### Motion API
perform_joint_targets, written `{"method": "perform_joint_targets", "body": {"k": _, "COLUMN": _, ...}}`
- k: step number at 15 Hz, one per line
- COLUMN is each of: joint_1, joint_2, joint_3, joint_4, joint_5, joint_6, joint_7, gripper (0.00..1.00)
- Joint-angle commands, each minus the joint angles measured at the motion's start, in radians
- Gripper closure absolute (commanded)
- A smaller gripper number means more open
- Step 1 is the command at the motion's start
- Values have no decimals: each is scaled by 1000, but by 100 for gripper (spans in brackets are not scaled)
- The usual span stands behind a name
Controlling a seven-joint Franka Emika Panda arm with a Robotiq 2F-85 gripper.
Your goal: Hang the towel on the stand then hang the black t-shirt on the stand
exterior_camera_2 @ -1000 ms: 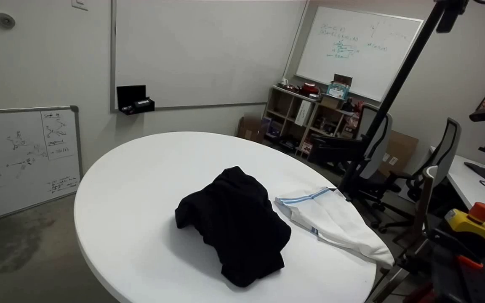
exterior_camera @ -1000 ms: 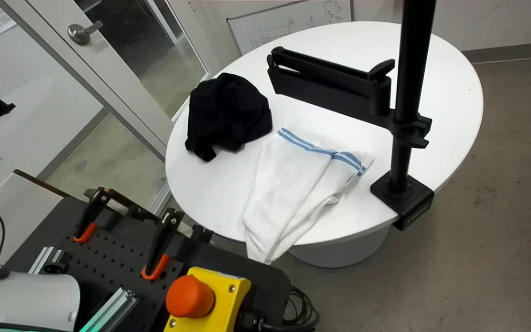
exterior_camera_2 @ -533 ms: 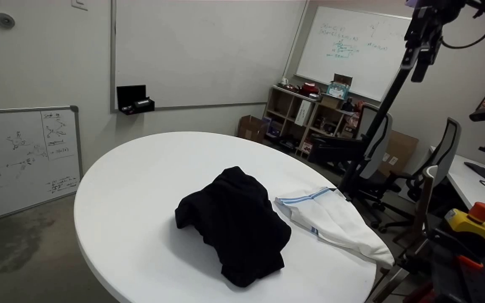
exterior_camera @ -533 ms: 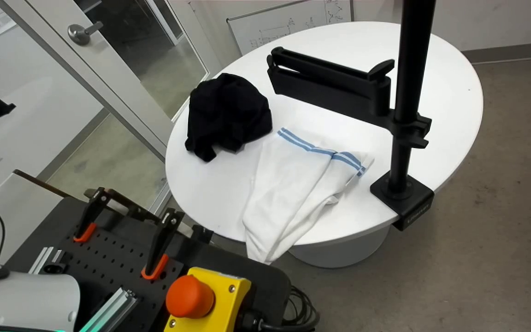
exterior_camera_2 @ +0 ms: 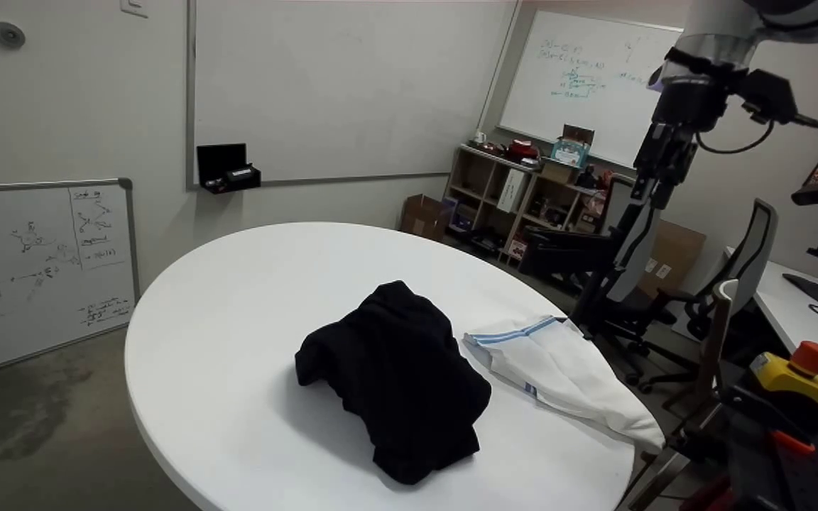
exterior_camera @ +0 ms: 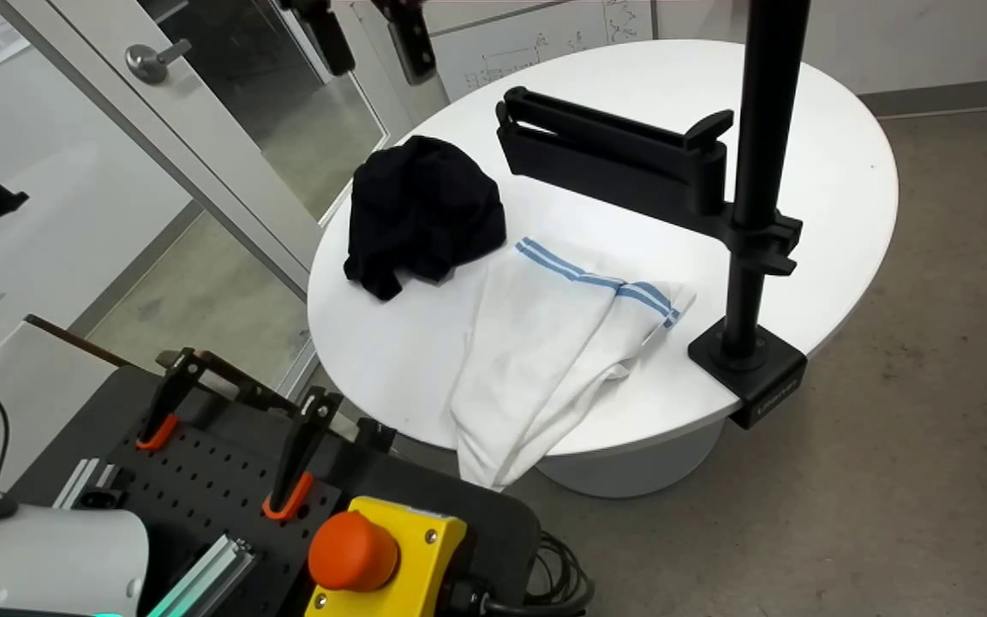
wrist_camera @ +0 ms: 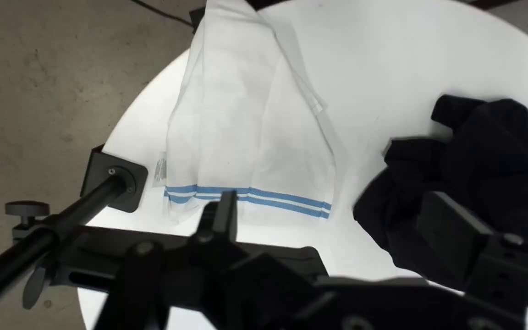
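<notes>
The white towel with blue stripes lies spread on the round table in both exterior views; its narrow end hangs over the edge. It also shows in the wrist view. The black t-shirt lies crumpled beside it, at the right in the wrist view. The black stand is clamped to the table edge, with a horizontal arm. My gripper is open and empty, above the table and apart from both cloths.
The white round table carries everything. The stand's pole rises at the left in the wrist view. A black bench with clamps and a yellow emergency-stop box stands beside the table. A glass door is close behind.
My gripper has come down into view from the top in both exterior views, moving down and leftward in one of them. The towel, t-shirt and stand have not moved.
</notes>
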Motion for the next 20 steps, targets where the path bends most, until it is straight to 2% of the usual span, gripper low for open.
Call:
{"method": "perform_joint_targets", "body": {"k": 1, "joint_1": -9, "joint_2": 73, "joint_3": -3, "joint_4": -59, "joint_5": -17, "joint_6": 186, "joint_7": -32, "gripper": 0}}
{"method": "perform_joint_targets", "body": {"k": 5, "joint_1": -12, "joint_2": 154, "joint_3": 2, "joint_4": -101, "joint_5": 10, "joint_6": 347, "joint_7": -50, "gripper": 0}}
{"method": "perform_joint_targets", "body": {"k": 9, "joint_1": -14, "joint_2": 230, "joint_3": 11, "joint_4": -114, "joint_5": 13, "joint_6": 446, "joint_7": -57, "gripper": 0}}
{"method": "perform_joint_targets", "body": {"k": 20, "joint_1": 7, "joint_2": 439, "joint_3": 39, "joint_4": -122, "joint_5": -78, "joint_6": 707, "joint_7": -52, "gripper": 0}}
